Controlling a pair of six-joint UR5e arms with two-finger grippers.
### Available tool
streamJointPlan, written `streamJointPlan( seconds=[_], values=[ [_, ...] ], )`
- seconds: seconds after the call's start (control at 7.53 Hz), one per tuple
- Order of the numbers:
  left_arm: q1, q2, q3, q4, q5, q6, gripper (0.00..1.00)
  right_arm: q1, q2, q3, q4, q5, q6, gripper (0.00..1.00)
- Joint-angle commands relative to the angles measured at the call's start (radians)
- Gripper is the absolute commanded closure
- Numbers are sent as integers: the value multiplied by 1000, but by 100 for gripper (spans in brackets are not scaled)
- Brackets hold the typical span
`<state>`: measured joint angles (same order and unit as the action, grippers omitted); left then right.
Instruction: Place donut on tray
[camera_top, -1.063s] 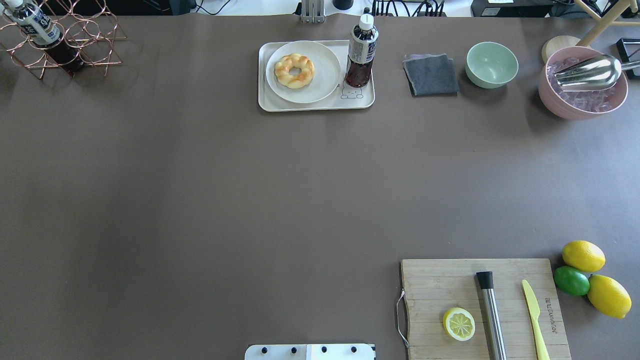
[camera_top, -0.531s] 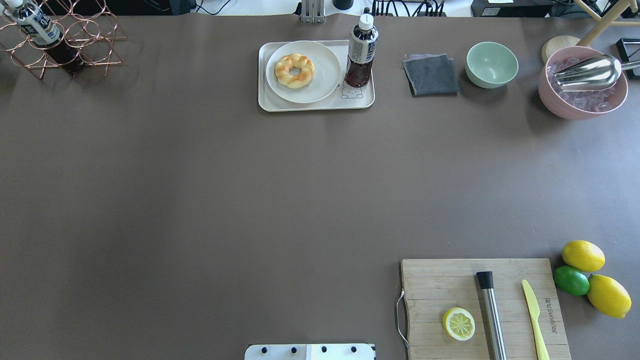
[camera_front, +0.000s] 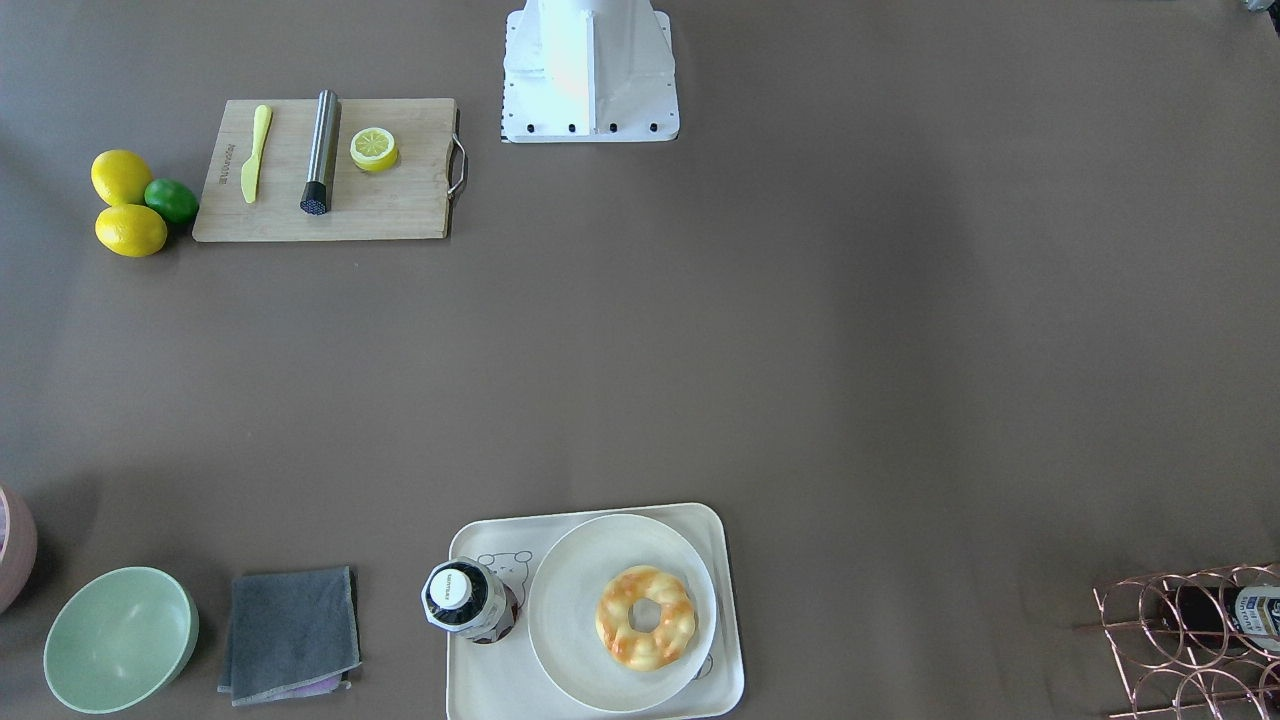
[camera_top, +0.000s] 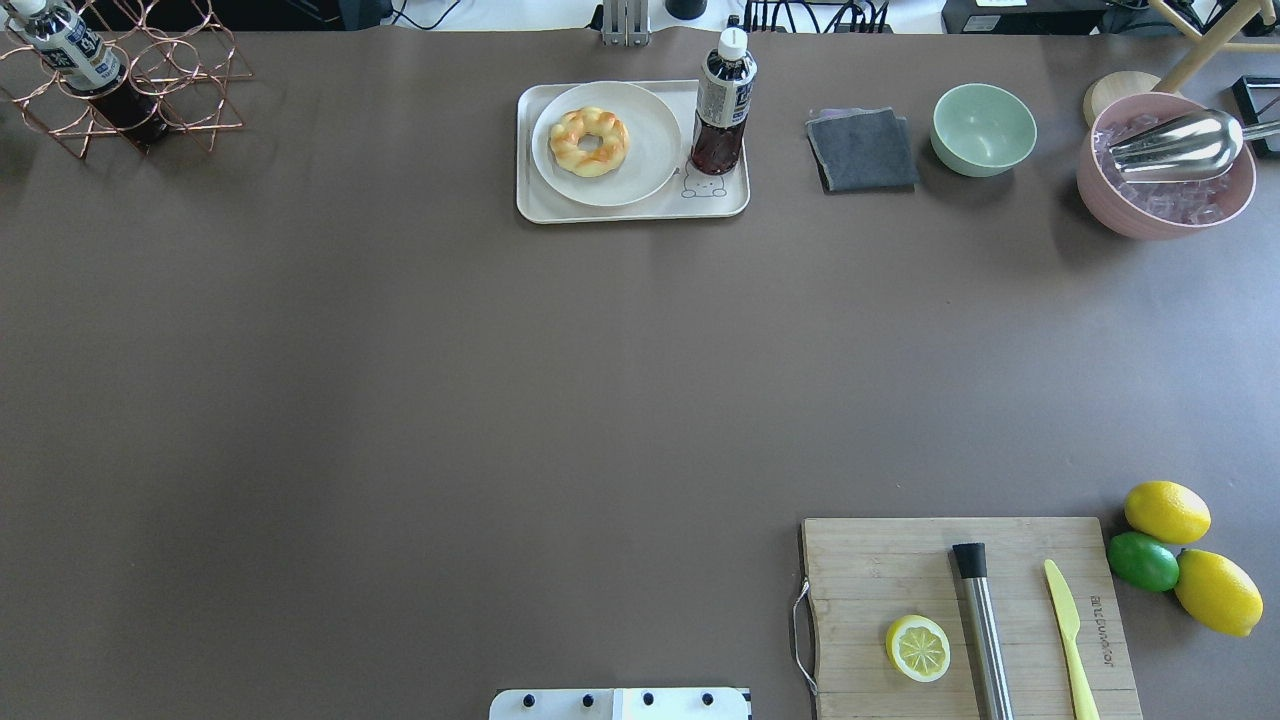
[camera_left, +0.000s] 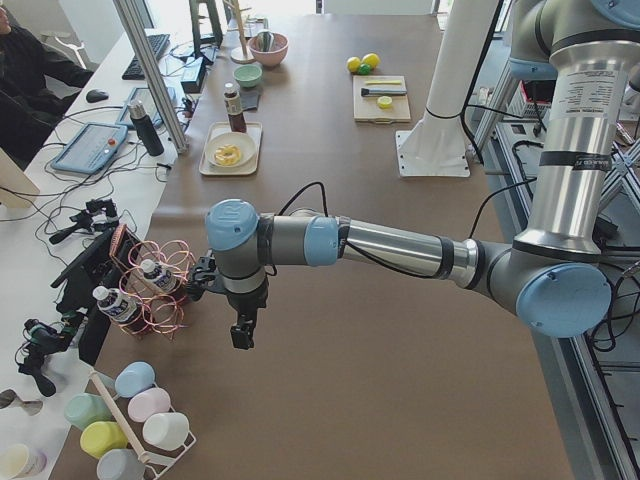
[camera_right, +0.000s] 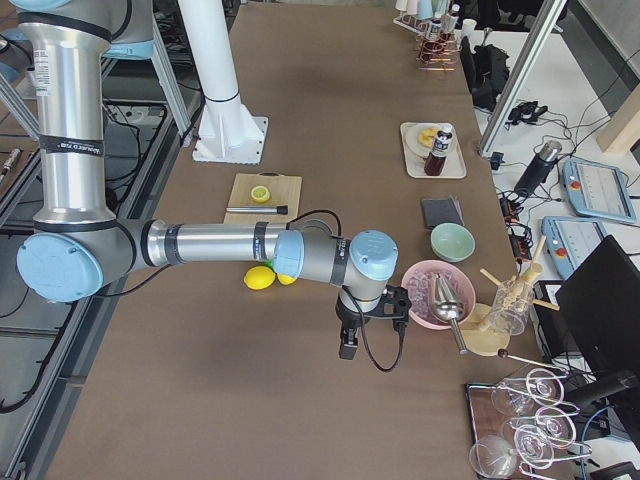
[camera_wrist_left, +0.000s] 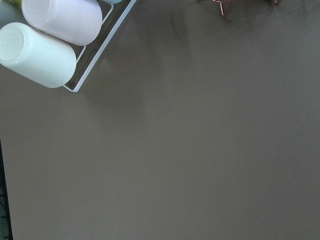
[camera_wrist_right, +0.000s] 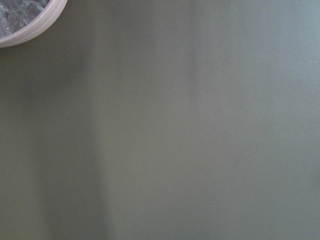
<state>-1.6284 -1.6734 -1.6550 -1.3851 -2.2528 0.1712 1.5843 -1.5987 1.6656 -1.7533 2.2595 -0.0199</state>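
Golden-yellow with orange-brown patches, the donut (camera_top: 590, 142) is a shiny twisted ring with a small hole in the middle. It lies flat on a round white plate (camera_top: 652, 112). The plate sits on the cream tray (camera_top: 620, 213) at the far side of the counter (camera_top: 500, 400). One dark bottle (camera_top: 724, 105) stands upright on the tray, just beside the plate.

There is one donut, one plate and one tray. One wooden board (camera_top: 870, 570) has one lemon half (camera_top: 918, 648) on it. Beside the board lie two whole lemons (camera_top: 1167, 511) and one lime (camera_top: 1143, 561).

The left end effector (camera_left: 243, 335) hangs over bare counter near a copper rack (camera_left: 165, 290), well apart from the donut. The right end effector (camera_right: 348, 345) hangs near a pink bowl (camera_right: 415, 305). I cannot tell if either one is open or closed.
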Motion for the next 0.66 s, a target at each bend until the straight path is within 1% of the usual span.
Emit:
streamJointPlan(
  seconds=[0.0, 0.53],
  values=[
    [-1, 0, 14, -5, -1, 1, 2, 0, -1, -3, 0, 0, 0, 0],
    [-2, -8, 15, -2, -1, 1, 2, 0, -4, -1, 0, 15, 0, 0]
  ],
)
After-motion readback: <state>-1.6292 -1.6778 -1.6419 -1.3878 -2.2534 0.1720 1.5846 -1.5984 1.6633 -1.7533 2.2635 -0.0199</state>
